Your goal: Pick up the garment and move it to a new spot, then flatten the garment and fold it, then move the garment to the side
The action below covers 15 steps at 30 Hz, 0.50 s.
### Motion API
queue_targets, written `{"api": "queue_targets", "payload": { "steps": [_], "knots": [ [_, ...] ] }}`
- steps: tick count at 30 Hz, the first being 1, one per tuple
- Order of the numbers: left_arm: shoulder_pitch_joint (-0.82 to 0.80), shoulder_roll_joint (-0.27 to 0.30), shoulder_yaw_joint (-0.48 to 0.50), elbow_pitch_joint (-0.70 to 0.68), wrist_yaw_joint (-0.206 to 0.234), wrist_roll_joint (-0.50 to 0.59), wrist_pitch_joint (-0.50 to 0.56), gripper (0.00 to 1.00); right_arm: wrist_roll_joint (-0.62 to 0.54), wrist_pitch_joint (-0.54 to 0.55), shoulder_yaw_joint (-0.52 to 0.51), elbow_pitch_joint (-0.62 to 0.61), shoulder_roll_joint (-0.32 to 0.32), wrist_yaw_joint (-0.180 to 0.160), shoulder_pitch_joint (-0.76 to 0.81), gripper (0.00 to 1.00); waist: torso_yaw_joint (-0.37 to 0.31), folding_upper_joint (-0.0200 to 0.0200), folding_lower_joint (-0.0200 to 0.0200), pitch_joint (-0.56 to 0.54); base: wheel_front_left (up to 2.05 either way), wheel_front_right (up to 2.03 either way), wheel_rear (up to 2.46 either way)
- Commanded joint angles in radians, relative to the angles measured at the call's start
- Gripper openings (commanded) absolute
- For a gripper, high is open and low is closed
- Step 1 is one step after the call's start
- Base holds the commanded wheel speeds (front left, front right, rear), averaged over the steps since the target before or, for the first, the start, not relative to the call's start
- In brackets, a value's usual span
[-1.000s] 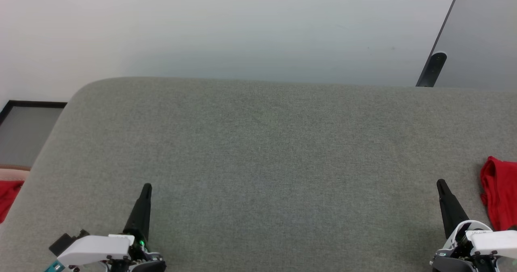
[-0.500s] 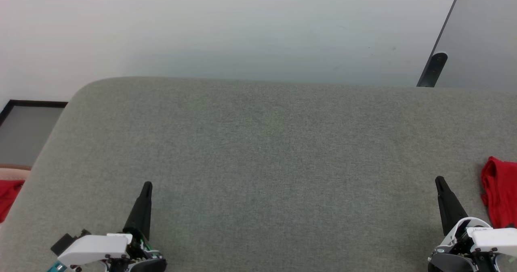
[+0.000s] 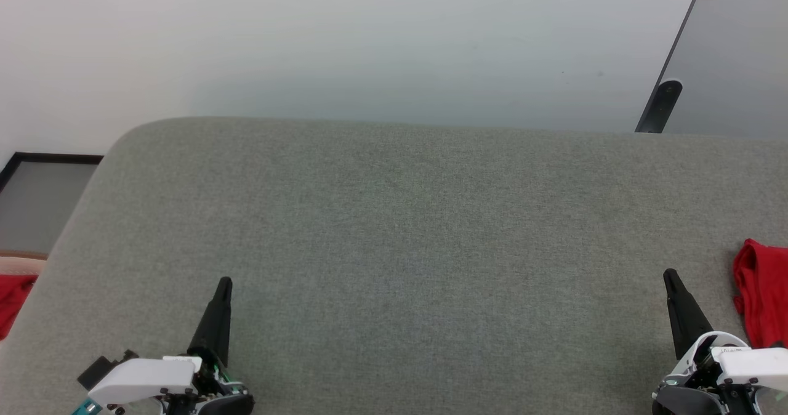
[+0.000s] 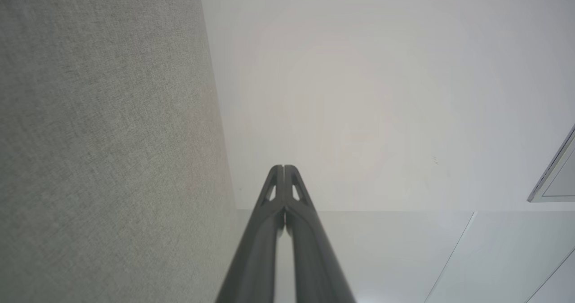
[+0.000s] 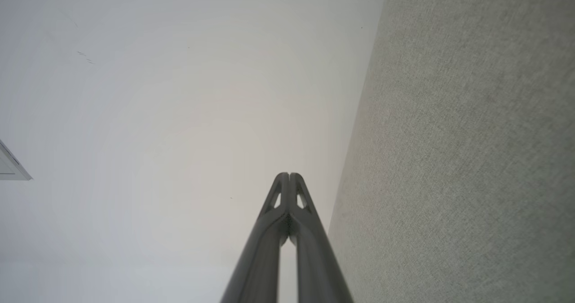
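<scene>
Grey padded surface [image 3: 394,230], bare mid-field, ready for flattening. Left gripper [image 3: 224,283] at seven o'clock, right gripper [image 3: 670,274] at five, each pressed together, holding nothing, parked low. Red bundle [image 3: 761,298] at four o'clock, just beside right gripper: likely the garment, white trim unseen.

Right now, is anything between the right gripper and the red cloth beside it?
Nothing visible. Bare grey surface lies between the right gripper and the red cloth just to its right.
</scene>
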Motion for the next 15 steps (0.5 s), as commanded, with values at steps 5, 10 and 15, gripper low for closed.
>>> {"api": "queue_targets", "payload": {
  "steps": [5, 10, 15],
  "knots": [
    [-0.010, 0.001, 0.003, 0.002, -0.007, -0.003, 0.002, 0.00, 0.005, 0.000, 0.004, 0.001, 0.004, 0.001, -0.002, 0.00, 0.000, 0.0000, 0.0000, 0.000, 0.00, 0.00, 0.00],
    [-0.010, 0.001, 0.002, 0.002, -0.007, -0.003, 0.002, 0.00, 0.005, 0.000, 0.004, 0.001, 0.004, 0.000, -0.002, 0.00, 0.000, 0.0000, 0.0000, 0.000, 0.00, 0.00, 0.00],
    [-0.010, 0.001, 0.002, 0.001, -0.007, -0.003, 0.002, 0.00, 0.005, 0.000, 0.004, 0.001, 0.004, 0.001, -0.002, 0.00, 0.000, 0.0000, 0.0000, 0.000, 0.00, 0.00, 0.00]
  ]
}}
